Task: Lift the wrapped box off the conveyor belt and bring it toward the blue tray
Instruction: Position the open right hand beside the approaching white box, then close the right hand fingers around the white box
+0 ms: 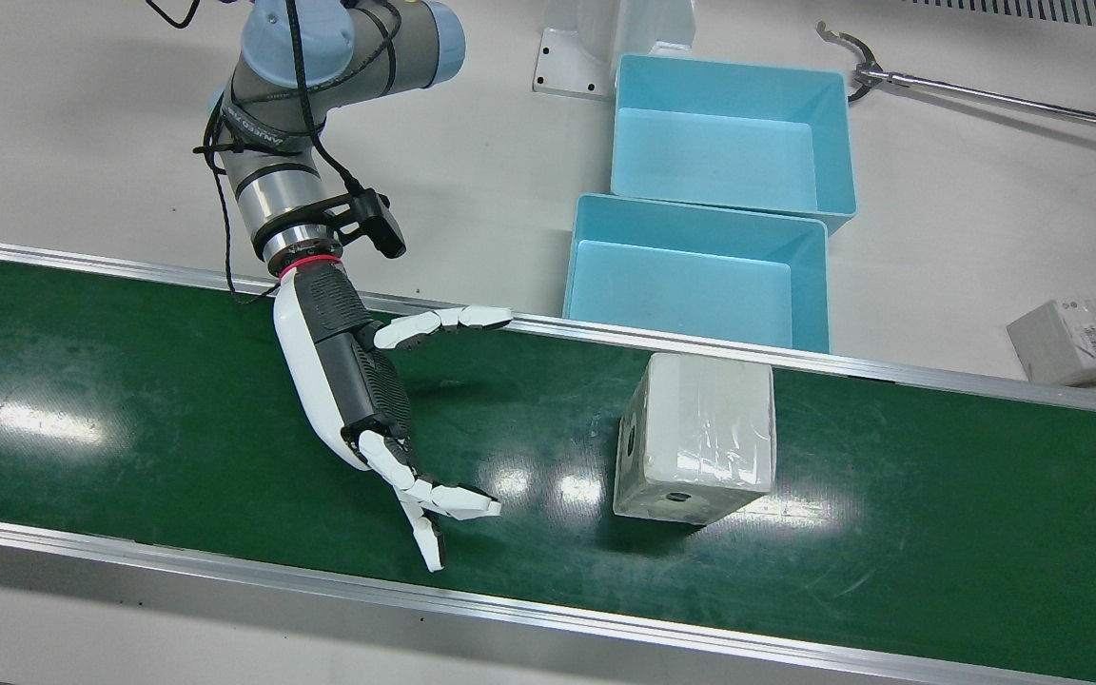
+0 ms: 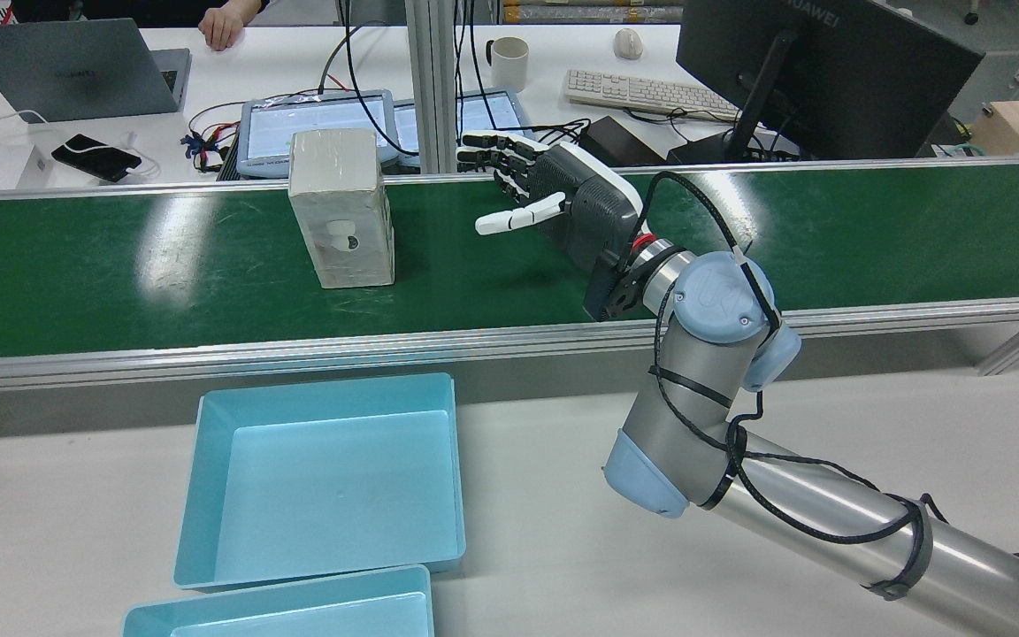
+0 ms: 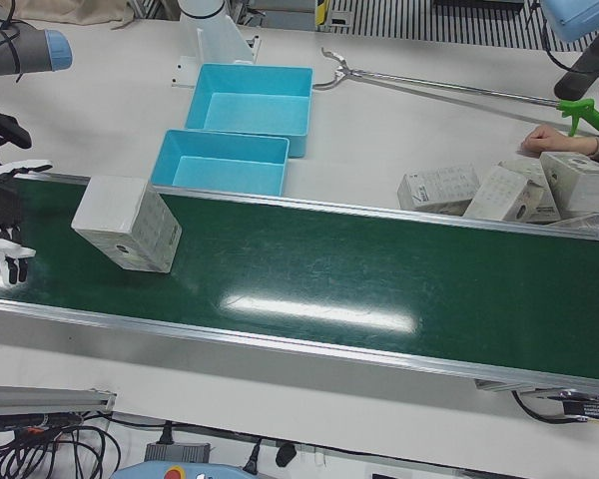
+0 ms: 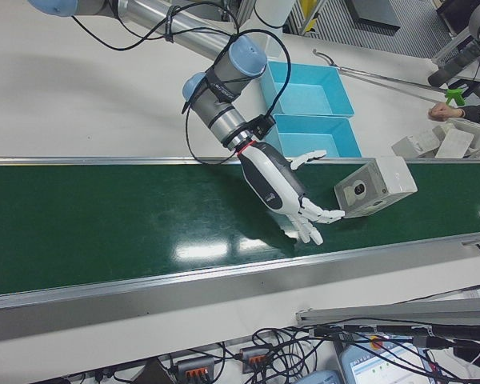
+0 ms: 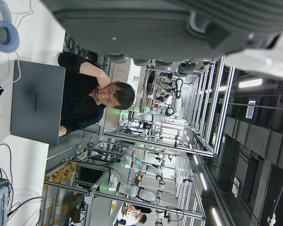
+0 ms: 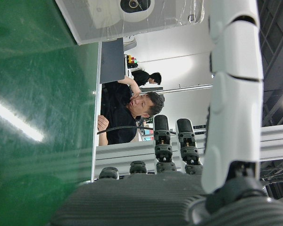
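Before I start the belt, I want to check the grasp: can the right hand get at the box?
Probably yes. The right hand is open beside the box, with only bare belt between them.

The front view is looking almost straight down on the green belt point(image 1: 129, 381), the rear view is facing forward across it from high behind, both sharing the box point(image 1: 697, 438) and the right hand point(image 1: 358, 390), while the hand views are lying sideways.
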Controlling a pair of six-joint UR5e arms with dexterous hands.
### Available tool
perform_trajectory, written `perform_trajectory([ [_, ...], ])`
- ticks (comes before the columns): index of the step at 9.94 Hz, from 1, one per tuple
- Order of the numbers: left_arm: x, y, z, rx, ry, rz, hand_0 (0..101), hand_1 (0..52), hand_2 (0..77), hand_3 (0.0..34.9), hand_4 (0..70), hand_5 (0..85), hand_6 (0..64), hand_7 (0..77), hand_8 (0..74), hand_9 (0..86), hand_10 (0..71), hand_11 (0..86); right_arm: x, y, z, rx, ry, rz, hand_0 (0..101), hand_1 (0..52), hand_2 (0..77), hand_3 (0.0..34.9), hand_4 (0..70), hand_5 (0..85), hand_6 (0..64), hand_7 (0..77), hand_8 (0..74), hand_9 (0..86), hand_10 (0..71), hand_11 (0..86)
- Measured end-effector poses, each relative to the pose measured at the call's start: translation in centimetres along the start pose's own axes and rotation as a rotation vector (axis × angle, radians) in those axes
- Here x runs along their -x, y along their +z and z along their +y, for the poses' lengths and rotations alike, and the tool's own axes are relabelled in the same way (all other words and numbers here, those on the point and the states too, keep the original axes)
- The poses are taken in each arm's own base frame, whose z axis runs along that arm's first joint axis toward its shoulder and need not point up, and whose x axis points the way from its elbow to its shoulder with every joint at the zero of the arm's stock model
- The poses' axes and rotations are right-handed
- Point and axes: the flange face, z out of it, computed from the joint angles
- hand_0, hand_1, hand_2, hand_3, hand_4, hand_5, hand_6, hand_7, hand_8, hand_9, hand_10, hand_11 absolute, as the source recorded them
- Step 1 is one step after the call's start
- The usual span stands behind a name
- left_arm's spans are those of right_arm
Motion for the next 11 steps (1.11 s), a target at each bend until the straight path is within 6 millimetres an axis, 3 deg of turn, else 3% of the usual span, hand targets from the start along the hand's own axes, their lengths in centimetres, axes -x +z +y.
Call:
perform_trajectory([
  [2, 0.0, 0.0, 0.0, 0.0, 0.0, 0.0, 0, 0.0, 0.5, 0.0, 0.0, 1.1, 0.0, 0.5, 0.5, 0.0, 0.5, 0.0, -0.5, 1.2, 0.8, 0.013, 0.001, 0.0, 50, 16.4, 13.6, 6.5, 15.3, 20.7, 8.7, 22.9, 1.1, 3.8, 0.0, 1.6],
  [3, 0.0, 0.0, 0.0, 0.0, 0.0, 0.0, 0, 0.0, 1.1, 0.0, 0.0, 0.5, 0.0, 0.5, 0.5, 0.0, 0.5, 0.0, -0.8, 1.8, 1.1, 0.016, 0.0, 0.002, 53, 20.7, 17.5, 6.2, 16.9, 22.4, 8.2, 24.5, 1.1, 3.8, 1.1, 4.9],
  [4, 0.0, 0.0, 0.0, 0.0, 0.0, 0.0, 0, 0.0, 0.5, 0.0, 0.0, 1.1, 0.0, 0.5, 0.5, 0.0, 0.5, 0.0, -1.1, 2.3, 1.4, 0.017, 0.001, 0.004, 53, 20.7, 17.5, 6.9, 16.9, 22.4, 8.7, 24.5, 1.1, 3.8, 0.0, 2.7],
  [5, 0.0, 0.0, 0.0, 0.0, 0.0, 0.0, 0, 0.0, 1.1, 0.0, 0.0, 1.1, 0.0, 0.5, 0.5, 0.0, 0.5, 0.0, -1.5, 2.6, 1.6, 0.018, 0.002, 0.006, 53, 19.6, 15.8, 10.1, 15.8, 22.4, 8.7, 25.6, 1.1, 3.8, 0.0, 2.2],
  [7, 0.0, 0.0, 0.0, 0.0, 0.0, 0.0, 0, 0.0, 1.1, 0.0, 0.0, 1.1, 0.0, 0.5, 0.5, 0.0, 0.0, 0.5, -2.8, 3.0, 1.9, 0.016, 0.007, 0.012, 53, 19.6, 15.8, 10.1, 15.8, 22.4, 8.7, 25.6, 1.1, 3.8, 0.0, 2.2],
  [8, 0.0, 0.0, 0.0, 0.0, 0.0, 0.0, 0, 0.0, 1.1, 0.0, 0.0, 0.5, 0.0, 0.5, 0.5, 0.5, 0.0, 0.5, -3.7, 3.1, 2.0, 0.014, 0.011, 0.016, 52, 19.1, 15.3, 12.2, 15.8, 21.3, 8.7, 25.1, 1.1, 3.8, 0.0, 2.2],
  [11, 0.0, 0.0, 0.0, 0.0, 0.0, 0.0, 0, 0.0, 1.1, 0.0, 0.0, 0.5, 0.0, 0.5, 0.5, 0.5, 0.5, 0.0, -5.5, 3.1, 2.5, 0.016, 0.018, 0.016, 52, 19.1, 14.7, 13.7, 15.3, 20.7, 7.6, 25.1, 1.1, 3.8, 0.0, 1.6],
])
